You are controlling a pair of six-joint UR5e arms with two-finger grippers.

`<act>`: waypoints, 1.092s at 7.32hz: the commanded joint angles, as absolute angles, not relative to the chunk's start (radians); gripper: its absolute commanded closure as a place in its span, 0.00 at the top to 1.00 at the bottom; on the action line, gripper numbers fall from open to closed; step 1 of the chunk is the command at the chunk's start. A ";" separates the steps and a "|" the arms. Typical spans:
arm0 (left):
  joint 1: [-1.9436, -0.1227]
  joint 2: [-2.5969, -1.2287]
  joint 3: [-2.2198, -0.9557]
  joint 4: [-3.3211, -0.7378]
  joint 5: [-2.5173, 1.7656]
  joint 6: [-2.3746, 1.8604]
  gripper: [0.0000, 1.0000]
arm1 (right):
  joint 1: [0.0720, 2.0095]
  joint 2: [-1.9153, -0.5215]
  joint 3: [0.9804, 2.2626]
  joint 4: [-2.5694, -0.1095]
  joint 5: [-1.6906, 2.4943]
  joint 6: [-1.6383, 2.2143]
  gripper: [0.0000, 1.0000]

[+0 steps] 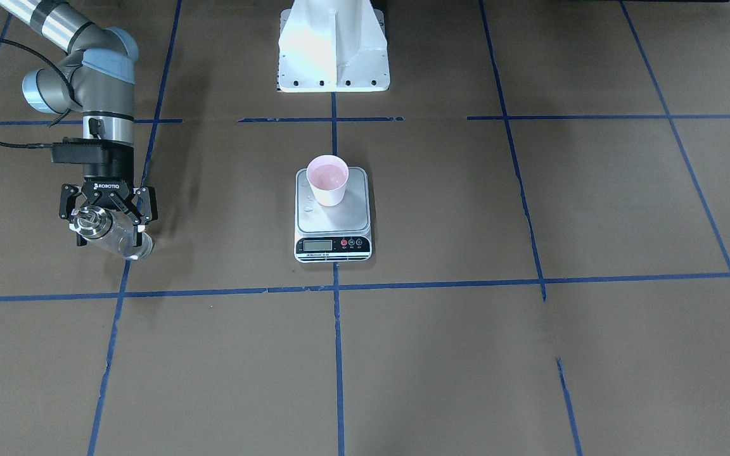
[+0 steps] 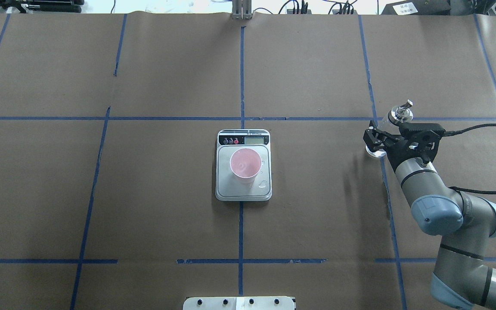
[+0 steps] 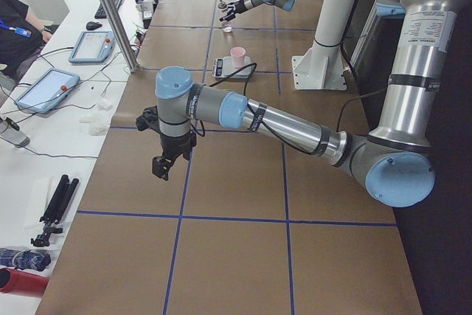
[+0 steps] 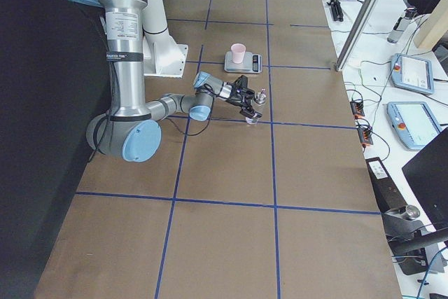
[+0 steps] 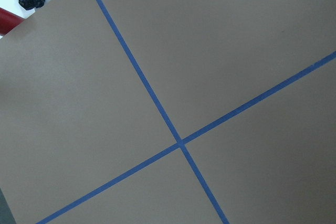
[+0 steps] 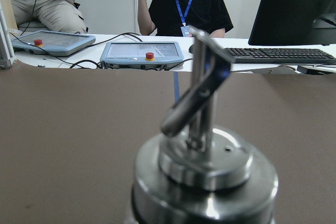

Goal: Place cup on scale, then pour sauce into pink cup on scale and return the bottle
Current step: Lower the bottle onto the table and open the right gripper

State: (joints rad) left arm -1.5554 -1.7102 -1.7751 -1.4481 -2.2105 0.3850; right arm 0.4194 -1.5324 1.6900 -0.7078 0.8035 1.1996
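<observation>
The pink cup (image 1: 327, 180) stands upright on the far half of the scale's steel plate (image 1: 333, 221), with pink inside showing (image 2: 245, 163). A few droplets lie on the plate. My right gripper (image 1: 108, 215) is open around the clear glass bottle (image 1: 115, 239), far to the scale's side; it is tilted, its base at the table surface. Its metal collar and spout fill the right wrist view (image 6: 205, 166) and stick out past the gripper (image 2: 401, 113). No stream of sauce shows. My left gripper (image 3: 164, 167) hangs over the table's left end; it is open.
The robot's white pedestal (image 1: 333, 44) stands behind the scale. Blue tape lines (image 5: 181, 142) cross the brown table cover. Operators, teach pendants (image 6: 142, 53) and a keyboard sit beyond the far table edge.
</observation>
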 commanded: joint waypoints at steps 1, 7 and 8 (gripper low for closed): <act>-1.555 -1.709 -1.776 -1.448 -2.210 0.385 1.00 | 0.397 -1.557 1.725 -0.707 0.798 1.200 1.00; -1.555 -1.706 -1.776 -1.448 -2.210 0.385 1.00 | 0.172 -1.854 2.007 -0.727 0.669 1.226 1.00; -1.555 -1.706 -1.773 -1.448 -2.209 0.385 1.00 | 0.173 -1.880 2.075 -0.815 0.686 1.226 1.00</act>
State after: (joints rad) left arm -1.5554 -1.7066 -1.7750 -1.4481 -2.2101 0.3850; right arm 0.1826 -1.8254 1.9797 -0.7427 0.6708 1.2255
